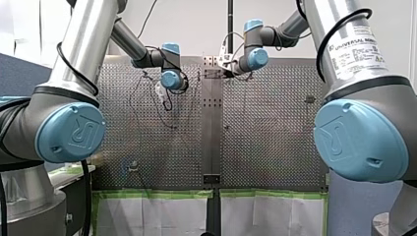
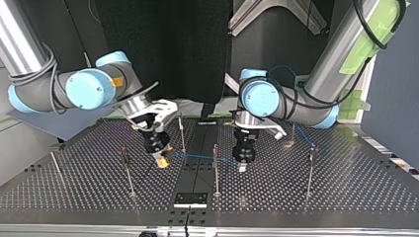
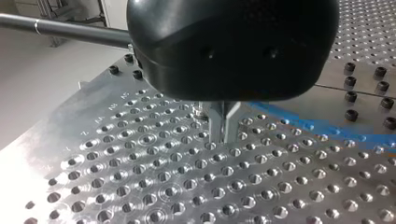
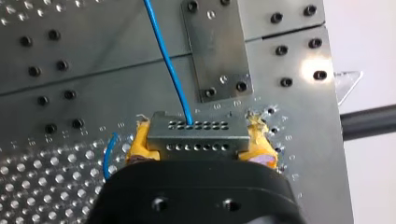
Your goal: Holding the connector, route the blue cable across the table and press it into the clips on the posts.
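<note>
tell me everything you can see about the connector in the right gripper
The connector is a small rectangular block, grey and metallic-looking, with two rows of tiny holes across its face. It sits level, clamped at both ends between the yellow pads of my right gripper, over the perforated table. The blue cable enters a hole in the row farther from the gripper and runs away ahead over the table.

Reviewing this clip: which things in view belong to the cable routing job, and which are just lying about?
Job: blue cable; connector held in my right gripper; clip posts; my left gripper, beside the cable.
Lying about: perforated table; small black plate at its near edge in the top view; green tape.
</note>
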Motion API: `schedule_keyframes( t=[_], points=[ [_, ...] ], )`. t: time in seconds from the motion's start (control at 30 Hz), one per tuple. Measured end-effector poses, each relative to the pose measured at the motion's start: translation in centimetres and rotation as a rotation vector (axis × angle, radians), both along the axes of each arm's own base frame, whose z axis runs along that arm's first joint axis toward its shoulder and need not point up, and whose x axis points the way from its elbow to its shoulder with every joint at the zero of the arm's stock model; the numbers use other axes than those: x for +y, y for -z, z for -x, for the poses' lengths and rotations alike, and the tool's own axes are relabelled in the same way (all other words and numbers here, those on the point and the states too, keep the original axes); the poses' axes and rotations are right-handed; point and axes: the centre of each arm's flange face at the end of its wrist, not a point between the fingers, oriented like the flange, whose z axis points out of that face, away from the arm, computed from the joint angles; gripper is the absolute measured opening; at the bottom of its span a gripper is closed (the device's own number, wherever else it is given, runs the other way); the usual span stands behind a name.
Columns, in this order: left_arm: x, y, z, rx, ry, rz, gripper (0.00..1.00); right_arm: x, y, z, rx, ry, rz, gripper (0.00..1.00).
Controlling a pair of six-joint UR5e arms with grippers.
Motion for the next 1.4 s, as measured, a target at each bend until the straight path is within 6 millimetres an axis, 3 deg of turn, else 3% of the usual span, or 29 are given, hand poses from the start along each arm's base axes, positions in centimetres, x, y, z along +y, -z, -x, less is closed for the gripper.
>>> schedule_keyframes(
  t=[0.03, 0.07, 0.13, 0.47, 0.73, 1.23, 1.4],
  points=[
    [0.0, 0.0, 0.0, 0.003, 0.000, -0.002, 0.46, -0.1, 0.0, 0.1, 0.000, 0.003, 0.000, 0.00],
    [0.0, 0.0, 0.1, 0.006, -0.001, -0.005, 0.46, -0.2, 0.0, 0.2, 0.000, 0.005, 0.000, 0.00],
    [0.0, 0.1, 0.2, 0.015, -0.007, -0.014, 1.00, -0.4, 0.1, 0.4, 0.001, 0.008, 0.000, 0.00],
    [-0.1, 0.3, 1.8, 0.088, -0.047, -0.049, 1.00, -1.5, 0.3, 1.2, 0.000, 0.024, 0.002, 0.00],
    [-0.4, -0.5, 5.1, 0.147, -0.032, -0.059, 1.00, -2.2, 1.0, 1.7, 0.008, 0.031, -0.003, 0.00],
    [-1.6, -4.3, 11.9, 0.134, 0.066, -0.051, 1.00, -2.7, 1.1, 2.1, 0.011, 0.040, -0.003, 0.00],
    [-3.2, -5.9, 13.5, 0.089, 0.104, -0.066, 1.00, -2.9, 1.1, 2.4, 0.012, 0.045, -0.004, 0.00]
  ],
)
